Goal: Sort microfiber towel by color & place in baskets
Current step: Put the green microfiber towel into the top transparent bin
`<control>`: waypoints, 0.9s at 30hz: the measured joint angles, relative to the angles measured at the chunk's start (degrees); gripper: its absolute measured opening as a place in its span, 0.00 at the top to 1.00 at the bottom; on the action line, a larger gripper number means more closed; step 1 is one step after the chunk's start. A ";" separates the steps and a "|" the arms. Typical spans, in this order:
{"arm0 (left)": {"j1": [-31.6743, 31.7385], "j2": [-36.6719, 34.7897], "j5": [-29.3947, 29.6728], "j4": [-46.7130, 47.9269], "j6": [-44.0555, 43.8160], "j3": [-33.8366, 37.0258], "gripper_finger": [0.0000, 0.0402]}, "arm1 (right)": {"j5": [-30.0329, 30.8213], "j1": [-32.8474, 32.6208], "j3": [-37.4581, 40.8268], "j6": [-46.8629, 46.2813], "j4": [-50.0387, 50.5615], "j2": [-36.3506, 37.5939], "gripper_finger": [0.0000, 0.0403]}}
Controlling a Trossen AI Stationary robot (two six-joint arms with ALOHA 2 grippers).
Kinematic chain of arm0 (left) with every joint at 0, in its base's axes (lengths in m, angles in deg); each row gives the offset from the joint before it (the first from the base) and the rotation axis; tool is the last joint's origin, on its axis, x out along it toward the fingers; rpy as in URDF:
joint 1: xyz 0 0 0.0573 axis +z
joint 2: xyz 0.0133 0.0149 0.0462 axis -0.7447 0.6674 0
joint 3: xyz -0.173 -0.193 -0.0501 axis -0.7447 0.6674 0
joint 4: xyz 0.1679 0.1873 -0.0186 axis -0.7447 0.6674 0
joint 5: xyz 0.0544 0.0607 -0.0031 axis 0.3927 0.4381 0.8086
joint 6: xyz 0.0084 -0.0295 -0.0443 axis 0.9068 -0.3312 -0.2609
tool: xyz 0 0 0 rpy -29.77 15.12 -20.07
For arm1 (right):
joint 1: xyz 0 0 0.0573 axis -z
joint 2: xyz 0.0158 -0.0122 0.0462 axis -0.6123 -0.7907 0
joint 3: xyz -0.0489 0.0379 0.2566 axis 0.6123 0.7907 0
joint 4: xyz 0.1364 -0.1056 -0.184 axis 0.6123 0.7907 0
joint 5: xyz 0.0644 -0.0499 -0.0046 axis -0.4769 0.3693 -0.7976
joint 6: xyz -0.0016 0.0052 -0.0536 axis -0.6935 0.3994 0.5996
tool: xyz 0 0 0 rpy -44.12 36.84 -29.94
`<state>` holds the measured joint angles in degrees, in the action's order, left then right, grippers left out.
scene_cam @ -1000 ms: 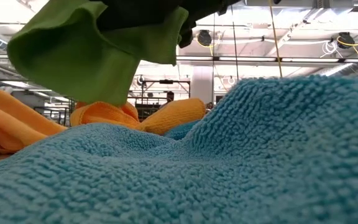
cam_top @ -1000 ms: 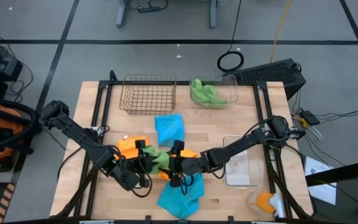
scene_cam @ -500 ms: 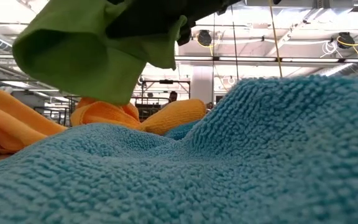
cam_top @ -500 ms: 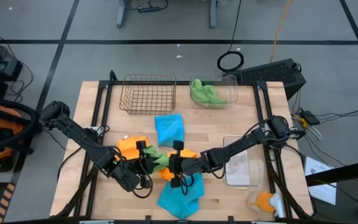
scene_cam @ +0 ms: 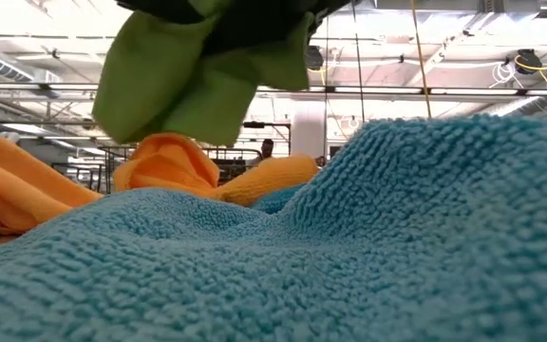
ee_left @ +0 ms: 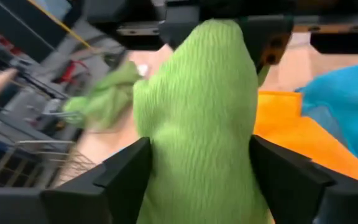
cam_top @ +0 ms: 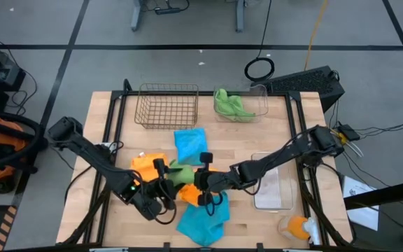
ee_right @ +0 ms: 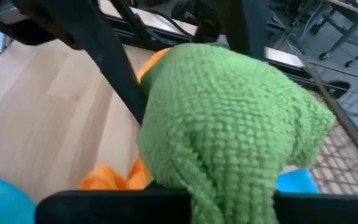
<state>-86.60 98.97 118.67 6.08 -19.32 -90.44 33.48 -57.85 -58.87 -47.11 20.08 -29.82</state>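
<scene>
Where green towel (cam_top: 180,173) hangs, orange towel (cam_top: 149,165) beneath.

green towel (cam_top: 180,173) lifted, wire basket (cam_top: 167,106) empty

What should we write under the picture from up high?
Right gripper holds a green towel beside the left gripper.

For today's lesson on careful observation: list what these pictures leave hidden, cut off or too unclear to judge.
- High view: the right gripper's fingertips, covered by the green towel.
- Low view: most of the table and baskets, blocked by the blue towel filling the foreground.
- High view: orange item at the table's corner, too small to identify.
- Left wrist view: background, blurred.
</scene>
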 joint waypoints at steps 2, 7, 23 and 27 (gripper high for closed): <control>-0.37 -0.48 1.39 1.42 -0.16 0.00 0.29 | 0.83 0.28 -0.02 0.07 3.17 2.05 0.99; -1.28 -1.09 2.42 7.66 -4.02 0.07 0.28 | 7.33 0.70 -0.11 0.11 12.62 7.33 0.99; 0.74 -1.55 9.54 24.55 -16.10 0.07 0.28 | 16.78 14.33 -0.11 2.02 39.05 21.65 0.99; 2.16 -1.55 10.23 24.50 -14.99 0.07 0.28 | 16.32 22.29 -0.11 2.35 42.58 21.96 0.99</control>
<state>-84.44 97.43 128.90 30.57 -34.31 -90.37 49.80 -35.56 -58.98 -44.76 62.66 -7.86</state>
